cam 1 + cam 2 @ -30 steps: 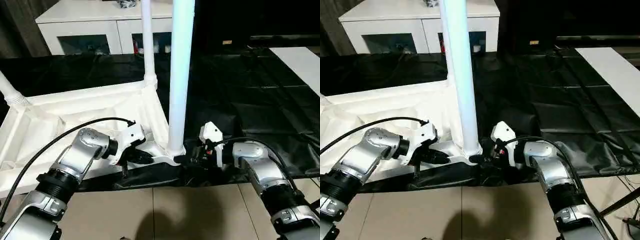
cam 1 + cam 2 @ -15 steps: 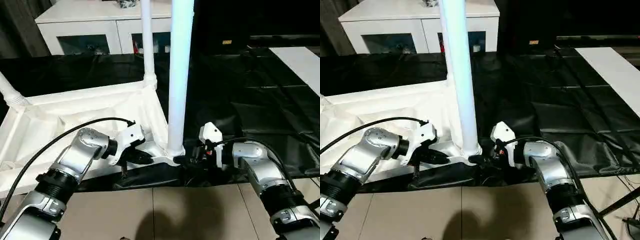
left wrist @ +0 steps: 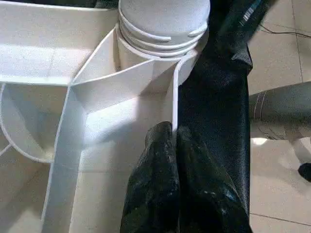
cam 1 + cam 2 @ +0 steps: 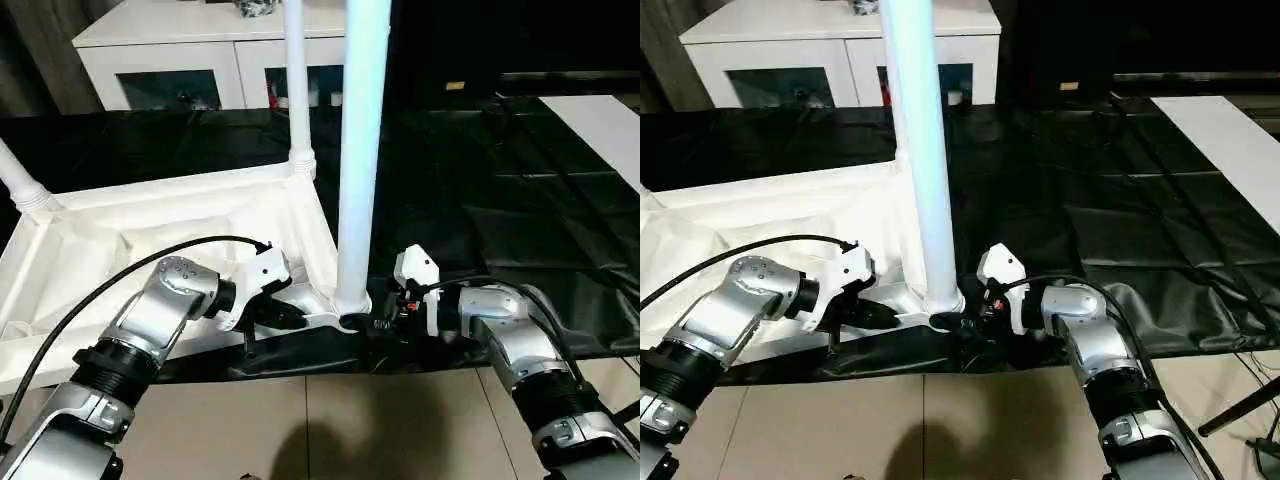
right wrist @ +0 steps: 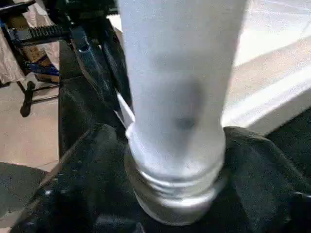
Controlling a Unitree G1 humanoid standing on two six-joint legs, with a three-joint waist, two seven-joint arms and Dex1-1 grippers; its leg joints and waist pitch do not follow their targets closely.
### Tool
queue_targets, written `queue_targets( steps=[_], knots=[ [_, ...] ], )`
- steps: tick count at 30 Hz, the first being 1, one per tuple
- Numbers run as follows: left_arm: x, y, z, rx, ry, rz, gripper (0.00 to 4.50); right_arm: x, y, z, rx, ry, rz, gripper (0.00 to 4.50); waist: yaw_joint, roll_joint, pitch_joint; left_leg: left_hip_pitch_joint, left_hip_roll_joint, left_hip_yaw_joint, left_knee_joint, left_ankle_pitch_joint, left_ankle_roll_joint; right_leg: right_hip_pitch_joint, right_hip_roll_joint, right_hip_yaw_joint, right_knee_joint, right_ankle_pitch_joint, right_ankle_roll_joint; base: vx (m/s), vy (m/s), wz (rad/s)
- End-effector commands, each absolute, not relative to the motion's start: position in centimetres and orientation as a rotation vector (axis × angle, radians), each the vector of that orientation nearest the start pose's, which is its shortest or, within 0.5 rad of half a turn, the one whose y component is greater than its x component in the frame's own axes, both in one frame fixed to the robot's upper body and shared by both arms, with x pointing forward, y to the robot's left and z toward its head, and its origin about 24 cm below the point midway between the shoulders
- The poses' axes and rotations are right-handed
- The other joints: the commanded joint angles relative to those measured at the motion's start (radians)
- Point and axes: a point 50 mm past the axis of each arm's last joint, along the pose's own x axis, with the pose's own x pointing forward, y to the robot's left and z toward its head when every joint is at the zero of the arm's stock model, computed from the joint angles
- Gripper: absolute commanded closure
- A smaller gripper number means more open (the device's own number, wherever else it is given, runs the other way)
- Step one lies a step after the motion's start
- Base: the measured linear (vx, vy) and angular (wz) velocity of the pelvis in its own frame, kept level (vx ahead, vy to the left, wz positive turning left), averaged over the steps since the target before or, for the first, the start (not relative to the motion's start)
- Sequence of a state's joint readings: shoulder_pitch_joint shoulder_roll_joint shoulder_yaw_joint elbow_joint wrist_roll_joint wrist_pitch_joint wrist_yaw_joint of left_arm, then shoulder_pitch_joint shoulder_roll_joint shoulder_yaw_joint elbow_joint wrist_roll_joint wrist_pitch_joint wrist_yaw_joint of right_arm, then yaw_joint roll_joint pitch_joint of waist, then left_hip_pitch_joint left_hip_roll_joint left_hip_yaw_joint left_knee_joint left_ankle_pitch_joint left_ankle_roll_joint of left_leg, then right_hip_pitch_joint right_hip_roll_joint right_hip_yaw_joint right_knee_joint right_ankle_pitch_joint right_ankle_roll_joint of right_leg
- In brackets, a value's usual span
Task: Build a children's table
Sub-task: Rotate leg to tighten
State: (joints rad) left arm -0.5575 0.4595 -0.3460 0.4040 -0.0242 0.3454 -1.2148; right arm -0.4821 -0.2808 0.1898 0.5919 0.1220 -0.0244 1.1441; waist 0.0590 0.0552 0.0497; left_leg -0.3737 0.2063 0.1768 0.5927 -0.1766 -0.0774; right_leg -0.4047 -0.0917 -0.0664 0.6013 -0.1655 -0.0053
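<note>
3 legs seen upright: near leg [image 4: 358, 150], 2 behind. Top [image 4: 120, 235] rim is pinched by L gripper [image 3: 172, 141]; R gripper [image 4: 378, 322] at near socket, jaws partly open.

Indoor room, likely home or test space: beige tiled floor [image 4: 330, 420], black plastic sheet [image 4: 500, 180] spread over a raised table top, white cabinet with glass doors [image 4: 190, 60] at back, small items behind glass.
</note>
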Motion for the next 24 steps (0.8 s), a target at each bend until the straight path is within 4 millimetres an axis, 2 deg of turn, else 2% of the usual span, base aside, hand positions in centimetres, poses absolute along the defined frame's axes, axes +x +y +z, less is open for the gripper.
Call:
queue_targets(
  steps=[1, 10, 20, 21, 24],
  knots=[
    [30.05, 13.59, 4.97, 0.384, 0.624, -1.333, 4.5, 30.17, -10.34, 4.74, -0.198, 0.191, 1.38, 0.71, 0.002, -0.009, -0.066, 0.01, 0.018, -0.003, -0.075, -0.256, 0.051, 0.047, -0.043, 0.033, -0.068, -0.257, -0.238, 0.0, 0.0, 0.0],
    [29.95, 13.77, 4.96, 0.378, 0.629, -1.329, 4.5, 30.03, -10.47, 4.49, -0.2, 0.209, 1.401, 0.71, 0.003, -0.011, -0.066, 0.009, 0.018, -0.002, -0.074, -0.246, 0.056, 0.047, -0.044, 0.034, -0.067, -0.258, -0.237, 0.0, 0.0, 0.0],
    [30.0, 13.85, 4.95, 0.379, 0.633, -1.324, 4.5, 29.93, -10.36, 4.41, -0.139, 0.212, 1.396, 1.39, 0.004, -0.01, -0.066, 0.01, 0.018, -0.002, -0.074, -0.247, 0.056, 0.047, -0.043, 0.034, -0.067, -0.256, -0.238, 0.0, 0.0, 0.0],
    [29.96, 13.87, 4.93, 0.379, 0.633, -1.323, 4.5, 29.9, -10.35, 4.37, -0.121, 0.212, 1.39, 1.56, 0.004, -0.011, -0.066, 0.01, 0.018, -0.002, -0.074, -0.246, 0.056, 0.048, -0.043, 0.034, -0.067, -0.253, -0.238, 0.0, 0.0, 0.0],
    [30.07, 13.81, 4.87, 0.381, 0.627, -1.309, 4.5, 30.1, -10.18, 4.24, -0.107, 0.202, 1.337, 1.67, 0.005, -0.01, -0.067, 0.009, 0.018, -0.002, -0.074, -0.243, 0.055, 0.047, -0.043, 0.033, -0.066, -0.248, -0.239, 0.0, 0.0, 0.0]
  ],
)
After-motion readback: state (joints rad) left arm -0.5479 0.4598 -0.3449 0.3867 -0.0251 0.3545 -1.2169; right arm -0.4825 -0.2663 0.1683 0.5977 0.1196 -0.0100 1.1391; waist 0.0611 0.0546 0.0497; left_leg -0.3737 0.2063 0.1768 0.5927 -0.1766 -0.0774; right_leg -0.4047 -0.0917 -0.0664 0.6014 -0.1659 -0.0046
